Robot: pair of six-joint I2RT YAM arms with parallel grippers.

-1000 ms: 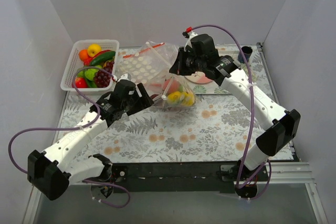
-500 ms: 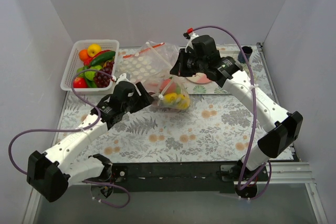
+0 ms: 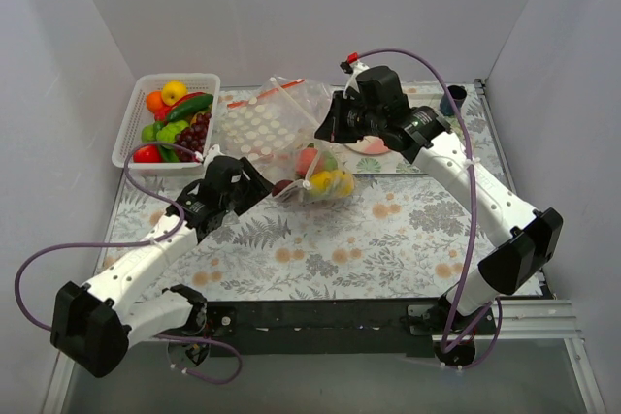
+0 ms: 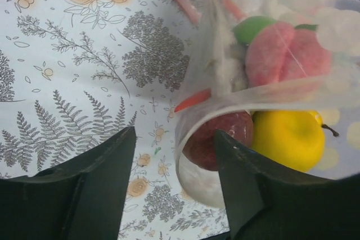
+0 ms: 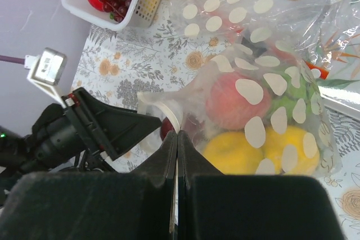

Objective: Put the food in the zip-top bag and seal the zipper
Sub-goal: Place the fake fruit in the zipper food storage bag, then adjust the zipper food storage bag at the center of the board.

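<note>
At mid-table, the zip-top bag (image 3: 315, 170) sits bulging with a peach (image 5: 233, 102), a yellow fruit (image 4: 287, 139) and a dark red fruit (image 4: 216, 139). From one o'clock the right gripper (image 5: 177, 137) pinches its plastic, fingers together. At eight o'clock the left gripper (image 4: 174, 139) gapes wide, just beside it. More food (image 3: 175, 123) fills the basket (image 3: 131, 143) at ten o'clock.

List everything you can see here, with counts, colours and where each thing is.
zip-top bag: one, clear with white dots, table centre
food in bag: several pieces, pink, yellow, green, dark red
basket: one, white, far left corner
food in basket: several pieces, orange, yellow, green, red, purple grapes
cup: one, dark blue, far right
plate: one, pale pink, mostly hidden under right arm
tablecloth: one, floral, covering the table
left fingers: two, black, open, beside the bag's end
right fingers: two, black, shut on the bag
</note>
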